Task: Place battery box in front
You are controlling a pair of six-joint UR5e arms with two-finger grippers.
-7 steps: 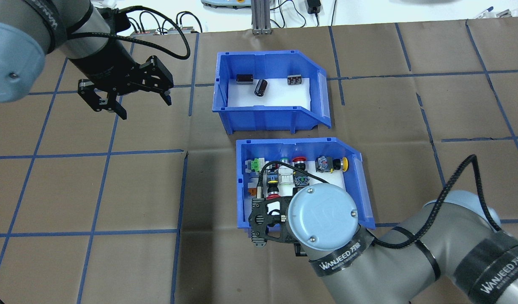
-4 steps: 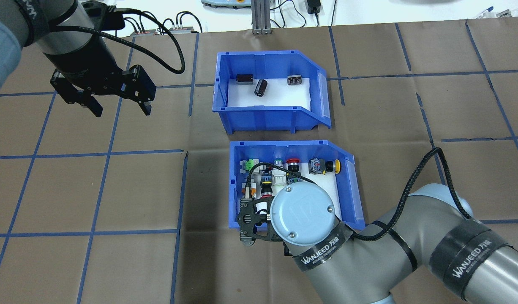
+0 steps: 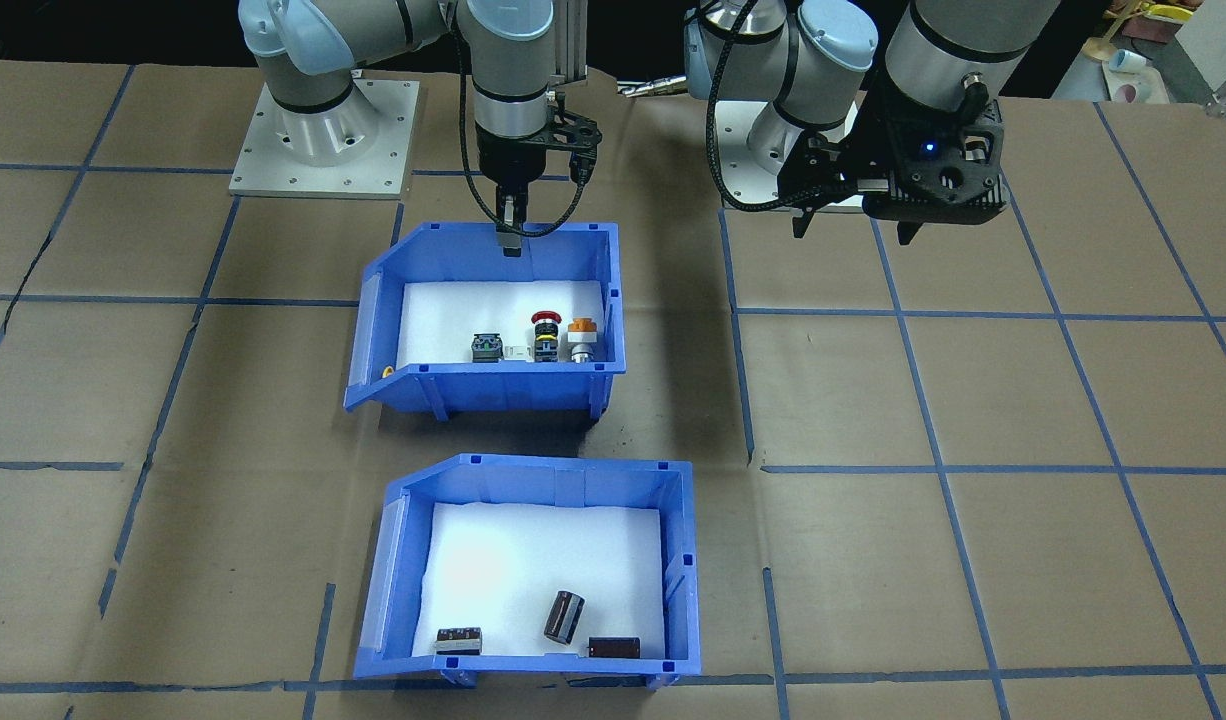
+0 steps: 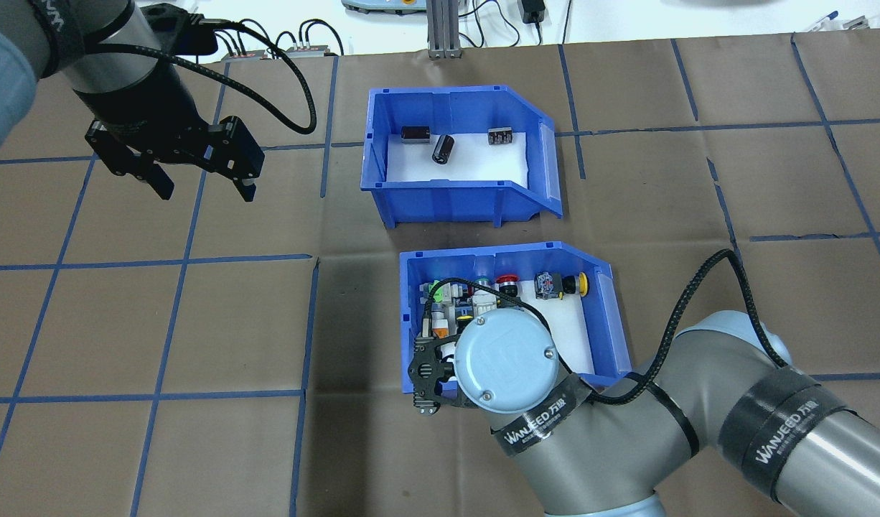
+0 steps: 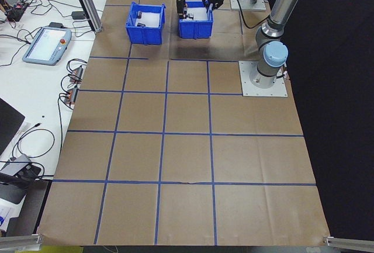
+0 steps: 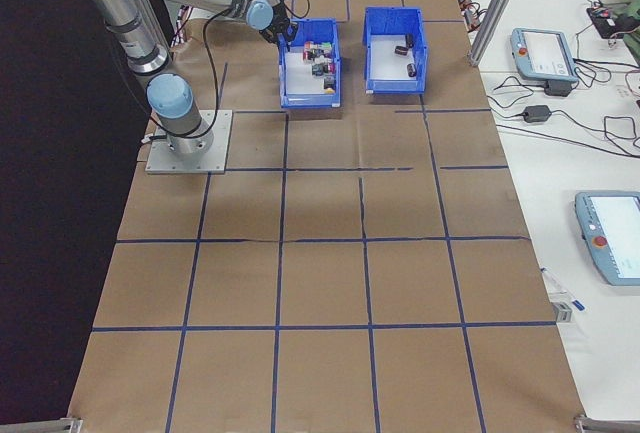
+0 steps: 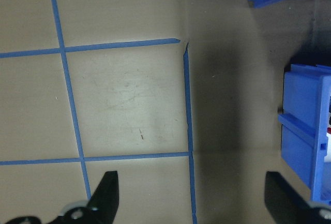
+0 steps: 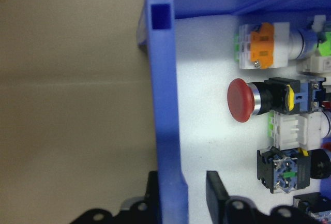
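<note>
The table (image 4: 196,323) is brown paper taped into a blue grid, with two blue bins sitting one behind the other near the middle. The battery box (image 4: 454,194) is the one farther from the robot, with three dark cylinders (image 4: 443,148) on its white liner. Its long axis runs side to side, with the sloped lip pointing to the robot's right.

The switch bin (image 4: 616,345) sits just on the robot's side of it, close but not touching as far as I can tell. The right gripper (image 8: 181,198) is on that bin, not the battery one — the wrist view shows one finger outside the blue side wall and one inside, straddling it. They look open around the wall, so I wouldn't call it a grip on the switch bin's rim. The red push button (image 8: 243,100) lies just past the inner finger, on the foam.

The left gripper (image 4: 199,188) hangs in the air with its fingers spread wide and nothing between them. From those fingers the battery box lies off to the robot's right and a bit forward, well apart, with bare table in between.

So my read: the left arm is the free one and has the clearer line to the battery box, approaching its closed end wall. The right arm looks busy getting the switch bin out of the way first.
</note>
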